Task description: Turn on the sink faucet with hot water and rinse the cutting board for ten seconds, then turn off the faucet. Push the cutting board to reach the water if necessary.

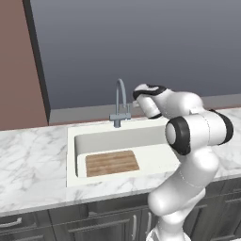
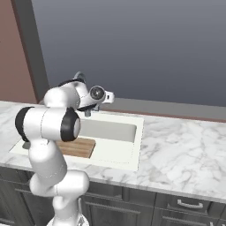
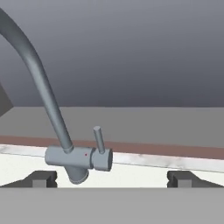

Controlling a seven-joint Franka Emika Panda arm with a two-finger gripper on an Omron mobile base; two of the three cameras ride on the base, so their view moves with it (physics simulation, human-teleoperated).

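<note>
The sink (image 1: 71, 155) sits wide in the marble counter (image 1: 28, 160) in front of me, its basin dry, with no stream falling from the spout. The cutting board (image 1: 112, 163) lies flat on the basin floor toward the left front, and by my reckoning it is well off to the side of where the spout would drop water, so a rinse could miss it unless I push it across.

The faucet (image 3: 76, 158) stands at the back rim, its gooseneck arching up and away. My gripper (image 3: 112, 178) hangs just short of its base, fingers (image 3: 38, 178) spread wide apart with nothing between them.

The small lever (image 3: 99, 140) rises upright from the right end of the base, left of my centreline. If I go straight ahead, I judge my fingers would pass on either side of it, or knock the neck. Pushing it the wrong way could bring cold water, not hot.
</note>
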